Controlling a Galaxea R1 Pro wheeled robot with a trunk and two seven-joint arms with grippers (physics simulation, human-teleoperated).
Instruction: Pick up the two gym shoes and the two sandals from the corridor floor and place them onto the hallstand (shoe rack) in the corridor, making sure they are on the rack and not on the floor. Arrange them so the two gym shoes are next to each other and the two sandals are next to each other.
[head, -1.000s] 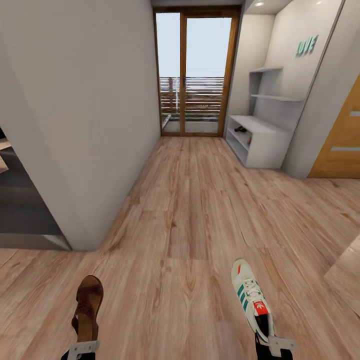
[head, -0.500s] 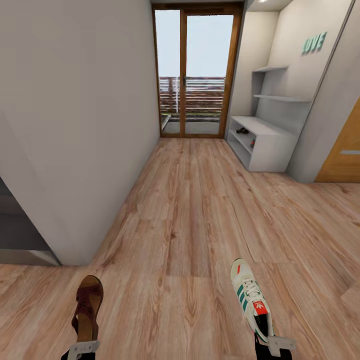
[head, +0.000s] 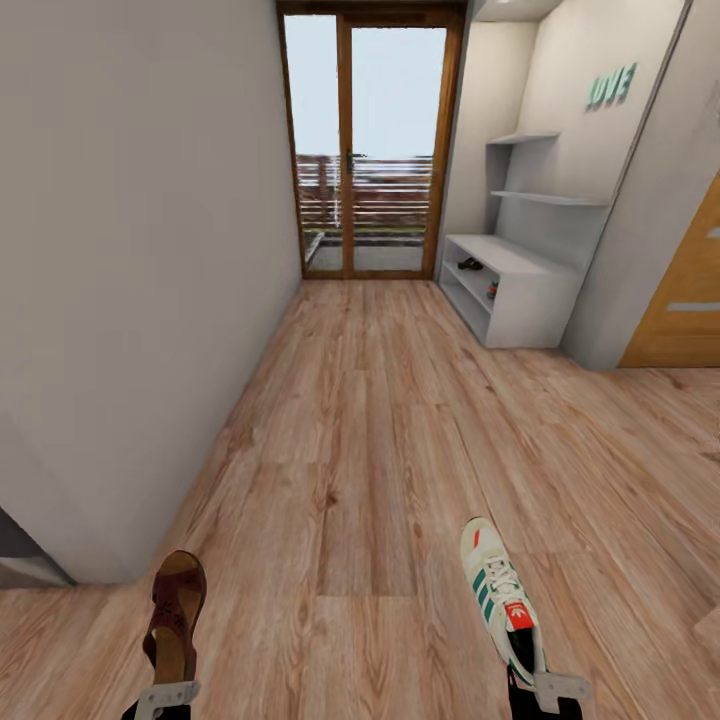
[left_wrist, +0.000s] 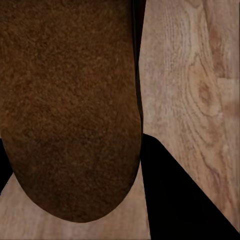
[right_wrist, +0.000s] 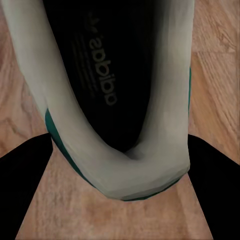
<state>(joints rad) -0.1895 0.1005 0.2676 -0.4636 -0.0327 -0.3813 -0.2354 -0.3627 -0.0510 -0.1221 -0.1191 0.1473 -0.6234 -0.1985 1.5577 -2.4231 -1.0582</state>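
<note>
Left hand (head: 165, 697): clamped on one brown sandal (head: 176, 615), toe pointing away. Right hand (head: 545, 690): clamped on one gym shoe (head: 500, 595) by its heel. Hallstand (head: 520, 290): far ahead of the right hand, across the corridor floor (head: 370, 450).

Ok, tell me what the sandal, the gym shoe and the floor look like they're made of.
Sandal: brown, matte and grainy up close, probably leather or suede.
Gym shoe: white smooth upper with green stripes, likely leather or synthetic; dark printed insole in the right wrist view.
Floor: light brown planks with grain and knots, wood or laminate; which one cannot be told.
</note>
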